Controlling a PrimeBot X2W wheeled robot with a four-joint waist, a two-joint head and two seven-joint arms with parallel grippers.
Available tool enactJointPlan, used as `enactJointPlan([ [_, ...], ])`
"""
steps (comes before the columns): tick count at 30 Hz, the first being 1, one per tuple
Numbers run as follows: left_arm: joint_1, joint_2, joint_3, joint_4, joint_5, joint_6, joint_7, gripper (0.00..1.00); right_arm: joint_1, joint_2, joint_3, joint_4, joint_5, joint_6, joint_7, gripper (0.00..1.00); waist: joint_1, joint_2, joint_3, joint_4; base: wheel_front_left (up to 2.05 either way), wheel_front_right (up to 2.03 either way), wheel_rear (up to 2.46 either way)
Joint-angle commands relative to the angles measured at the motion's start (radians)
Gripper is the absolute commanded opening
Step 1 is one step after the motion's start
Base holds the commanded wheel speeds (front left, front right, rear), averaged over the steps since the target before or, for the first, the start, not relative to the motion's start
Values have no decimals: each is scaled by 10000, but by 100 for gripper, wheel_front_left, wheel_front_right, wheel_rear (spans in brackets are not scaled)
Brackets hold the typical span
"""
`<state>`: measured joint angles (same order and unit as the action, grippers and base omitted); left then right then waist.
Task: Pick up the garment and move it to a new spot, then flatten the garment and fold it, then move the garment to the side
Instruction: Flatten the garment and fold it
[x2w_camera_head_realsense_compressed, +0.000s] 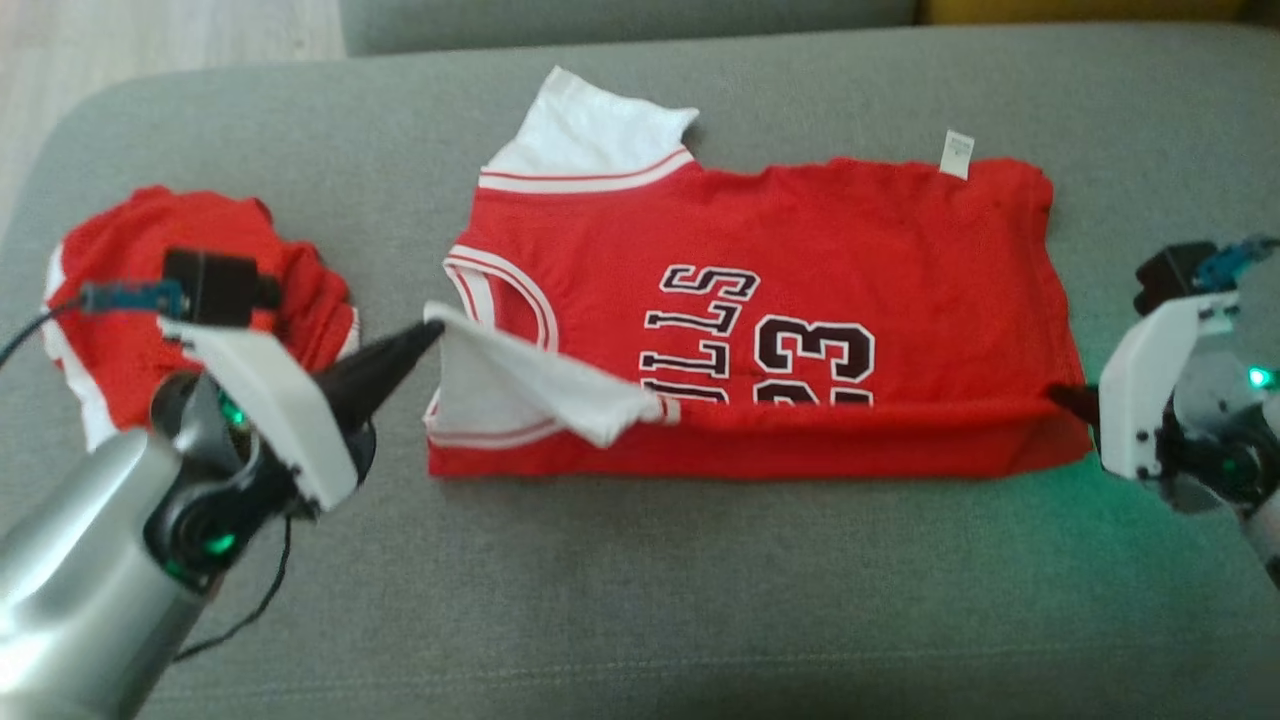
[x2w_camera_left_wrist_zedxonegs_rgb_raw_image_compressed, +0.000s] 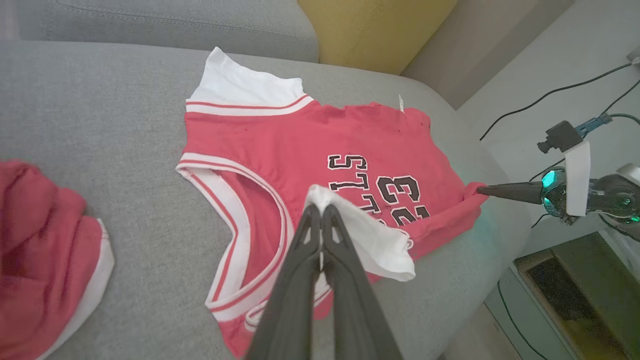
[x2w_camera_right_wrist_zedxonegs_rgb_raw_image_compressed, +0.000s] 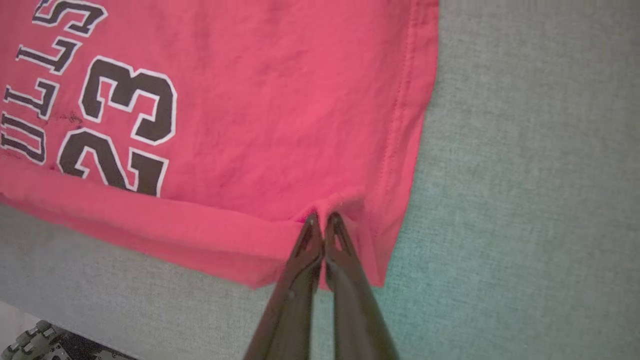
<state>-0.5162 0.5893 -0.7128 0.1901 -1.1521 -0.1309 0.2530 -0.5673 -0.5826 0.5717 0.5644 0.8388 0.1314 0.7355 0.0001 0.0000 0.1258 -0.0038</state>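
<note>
the jersey (x2w_camera_head_realsense_compressed: 760, 300) (x2w_camera_left_wrist_zedxonegs_rgb_raw_image_compressed: 300, 150) (x2w_camera_right_wrist_zedxonegs_rgb_raw_image_compressed: 250, 100) lay spread in the middle of the grey sofa (x2w_camera_head_realsense_compressed: 700, 600), neck toward the robot's left and hem toward its right, the black "23" and lettering face up. its near long edge was turned over into a fold that hid the lower part of the digits. a white sleeve (x2w_camera_head_realsense_compressed: 530, 385) (x2w_camera_left_wrist_zedxonegs_rgb_raw_image_compressed: 370, 235) was drawn across the red front near the armhole, and another stuck out flat at the far left corner. a small white tag (x2w_camera_head_realsense_compressed: 957, 153) showed at the far edge.

the left fingers (x2w_camera_head_realsense_compressed: 432, 332) (x2w_camera_left_wrist_zedxonegs_rgb_raw_image_compressed: 319, 215) were pressed together, pinching the tip of the near sleeve. the right fingers (x2w_camera_head_realsense_compressed: 1058, 395) (x2w_camera_right_wrist_zedxonegs_rgb_raw_image_compressed: 322, 227) were likewise pressed together, pinching the red cloth at the hem end of the fold, where it puckered around them.

a crumpled red heap (x2w_camera_head_realsense_compressed: 130, 290) (x2w_camera_left_wrist_zedxonegs_rgb_raw_image_compressed: 40, 240) with white trim sat on the sofa, apart from the jersey, behind the left arm. a yellow cushion (x2w_camera_left_wrist_zedxonegs_rgb_raw_image_compressed: 375, 30) stood at the sofa's back.
</note>
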Motion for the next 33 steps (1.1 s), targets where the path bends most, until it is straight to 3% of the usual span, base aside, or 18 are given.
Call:
enactJointPlan([
  [1,-825,235,460,-75,113,2,-130,0,-378,-93,-36,-143,-111,-7,-157,0,-1,0,208,-109,0,0,0],
  [12,-2011,-417,84,1480,399,2,-713,0,-1202,378,349,653,-184,-7,-793,0,-1,0,809,-369,0,0,0],
  [13,-2096,-460,49,1681,463,2,-775,0,-1278,416,335,743,-225,-7,-958,49,-1,0,847,-387,0,0,0],
  [14,-2179,-514,64,1931,552,52,-898,58,-1345,469,288,853,-226,-7,-1128,100,-1,0,889,-405,0,0,0],
  [15,-2273,-590,84,2178,665,143,-1056,100,-1403,524,272,915,-213,-7,-1289,100,-1,0,928,-417,0,0,0],
  [25,-2463,-1695,747,3828,1076,722,-3765,100,-1334,871,-370,1221,-202,-7,-4215,100,-1,0,678,-347,0,0,0],
  [33,-1148,-2460,1653,3417,1087,1022,-5103,100,-184,1153,-1163,728,-842,-7,-7601,100,-1,0,-15,-202,0,0,0],
])
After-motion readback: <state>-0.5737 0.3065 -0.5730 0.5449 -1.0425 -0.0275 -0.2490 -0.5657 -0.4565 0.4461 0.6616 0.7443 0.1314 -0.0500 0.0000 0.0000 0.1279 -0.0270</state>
